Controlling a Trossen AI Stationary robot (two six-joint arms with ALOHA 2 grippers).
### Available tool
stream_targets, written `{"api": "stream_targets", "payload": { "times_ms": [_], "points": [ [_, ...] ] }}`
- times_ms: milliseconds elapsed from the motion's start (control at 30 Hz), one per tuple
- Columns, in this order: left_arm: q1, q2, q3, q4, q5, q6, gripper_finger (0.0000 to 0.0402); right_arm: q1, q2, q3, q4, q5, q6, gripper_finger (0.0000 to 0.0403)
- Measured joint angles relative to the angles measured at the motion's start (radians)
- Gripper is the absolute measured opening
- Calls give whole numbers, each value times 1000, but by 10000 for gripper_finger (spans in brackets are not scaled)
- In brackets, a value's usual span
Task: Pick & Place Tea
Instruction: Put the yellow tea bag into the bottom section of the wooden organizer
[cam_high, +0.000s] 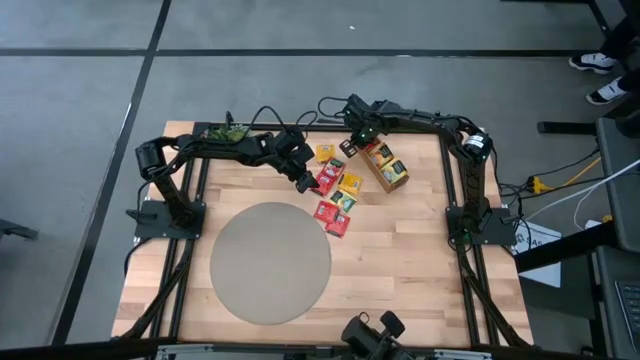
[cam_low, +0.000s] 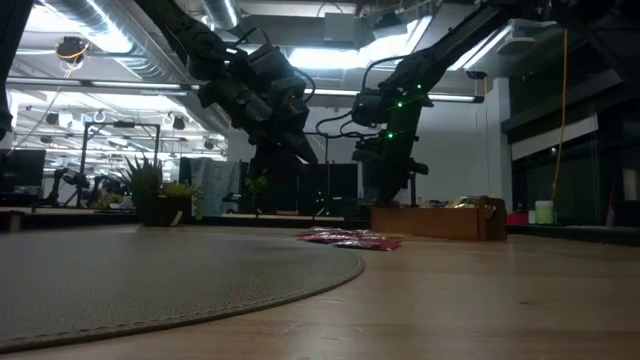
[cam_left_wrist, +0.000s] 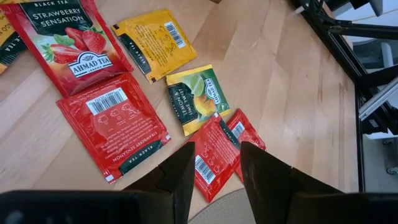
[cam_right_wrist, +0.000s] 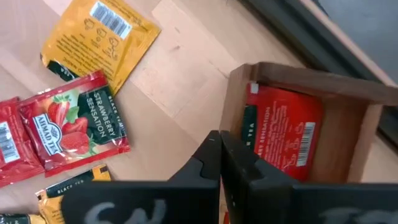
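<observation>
High view: sachets (cam_high: 335, 195) scattered between the mat (cam_high: 270, 262) and tray (cam_high: 385, 166); left gripper (cam_high: 303, 180) sits at the pile's edge, right gripper (cam_high: 358, 138) by the tray.

Low view: plant (cam_low: 155, 195) well clear.

Left wrist: fingers (cam_left_wrist: 180, 177) part-open, empty, above overlapping red sachets (cam_left_wrist: 214, 149). Risk: nipping two.

Right wrist: jaws shut, empty, over a tray end already holding a red sachet (cam_right_wrist: 283, 134); could clip the wall.
</observation>
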Motion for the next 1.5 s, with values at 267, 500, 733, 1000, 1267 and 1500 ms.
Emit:
{"api": "stream_targets", "payload": {
  "times_ms": [267,500,733,1000,1267,1500],
  "points": [
    [0,0,0,0,-2,0,125,-6,2,0,-23,43,-26,3],
    [0,0,0,0,-2,0,125,-7,1,0,-49,122,-56,3],
    [0,0,0,0,-2,1,125,-8,1,4,-73,197,-80,3],
    [0,0,0,0,-2,18,125,-15,0,90,-125,302,-156,3],
    [0,0,0,0,-2,18,125,-69,0,88,-180,306,-163,3],
    [0,0,0,-1,0,26,125,-89,0,71,-204,302,-161,3]
  ]
}}
